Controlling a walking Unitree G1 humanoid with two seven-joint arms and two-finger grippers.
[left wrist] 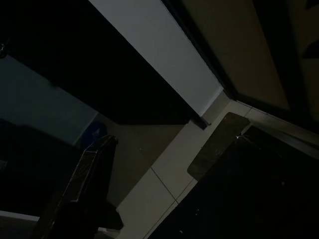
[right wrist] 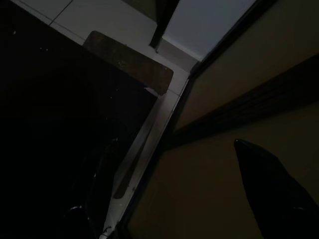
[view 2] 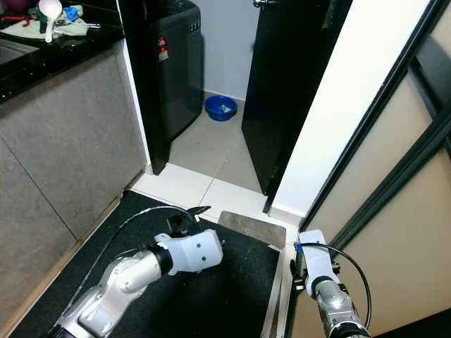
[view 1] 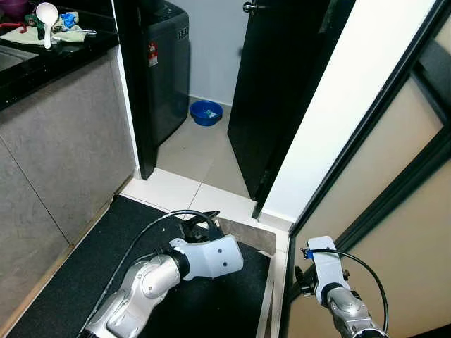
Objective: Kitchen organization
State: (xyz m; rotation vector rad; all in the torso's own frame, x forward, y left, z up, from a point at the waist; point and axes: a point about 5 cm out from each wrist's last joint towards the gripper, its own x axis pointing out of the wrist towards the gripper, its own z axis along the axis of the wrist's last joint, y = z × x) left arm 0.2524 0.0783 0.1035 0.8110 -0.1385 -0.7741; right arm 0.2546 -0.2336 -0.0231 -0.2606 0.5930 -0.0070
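Note:
Both arms hang low over a black floor mat [view 1: 218, 303]. My left gripper [view 1: 202, 222] points toward the doorway ahead, above the mat's far edge. My right gripper [view 1: 304, 276] hangs beside the dark sliding-door frame [view 1: 366, 211] on the right. At the upper left runs a black kitchen counter [view 1: 42, 67]. On it lie a white ladle [view 1: 46, 17], a pale cloth [view 1: 70, 34] and some small blue and red items. Both wrist views are dark and take in the mat, the pale floor tiles and the door frame.
A blue bowl [view 1: 206, 113] sits on the tiled floor past the doorway, beside a dark grey washing machine [view 1: 165, 63]. A black door [view 1: 282, 91] stands open ahead. A small brown doormat [view 1: 246, 236] lies at the black mat's far edge. Grey cabinet fronts [view 1: 56, 169] line the left.

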